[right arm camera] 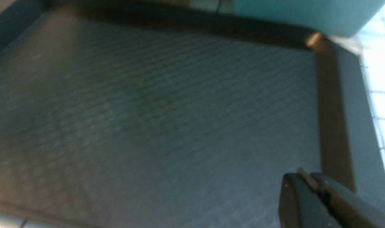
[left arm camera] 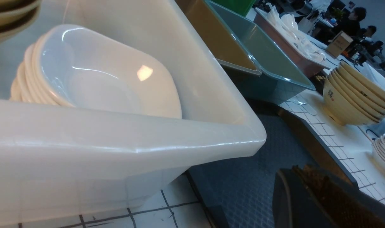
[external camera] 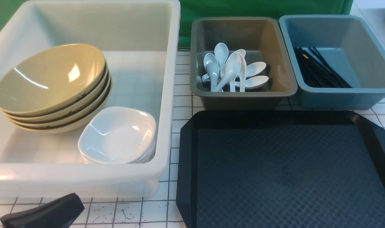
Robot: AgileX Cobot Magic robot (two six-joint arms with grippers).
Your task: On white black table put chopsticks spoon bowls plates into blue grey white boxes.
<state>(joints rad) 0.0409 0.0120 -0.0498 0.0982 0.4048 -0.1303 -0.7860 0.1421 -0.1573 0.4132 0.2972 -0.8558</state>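
A: Green cloth is hanging behind a white gridded tabletop (external camera: 179, 104), where 3 boxes are being kept: the white tub (external camera: 170, 95), the grey bin (external camera: 243, 98) and the blue bin (external camera: 338, 101). Where is everything being held?

B: 4 bowls (external camera: 50, 82) are being stacked in the white tub, tilted, with the plates (external camera: 118, 134) just beside them. The spoons (external camera: 232, 71) are lying piled in the grey bin, the chopsticks (external camera: 319, 68) in the blue bin. The black tray (external camera: 284, 171) is showing nothing on it, so the sorting is being judged finished.

A: And the end effectors?

B: The right end effector (right arm camera: 309, 180) is being held together over the tray, gripping nothing. For the left end effector (external camera: 43, 213), near the tub's front wall, nothing is being gripped either.

A: What could be going wrong?

B: The tub wall could be getting bumped by the left arm, and the leaning bowls could be sliding onto the plates. More bowls (left arm camera: 357, 98) and dishes (left arm camera: 384, 152) are being kept on a neighbouring surface.
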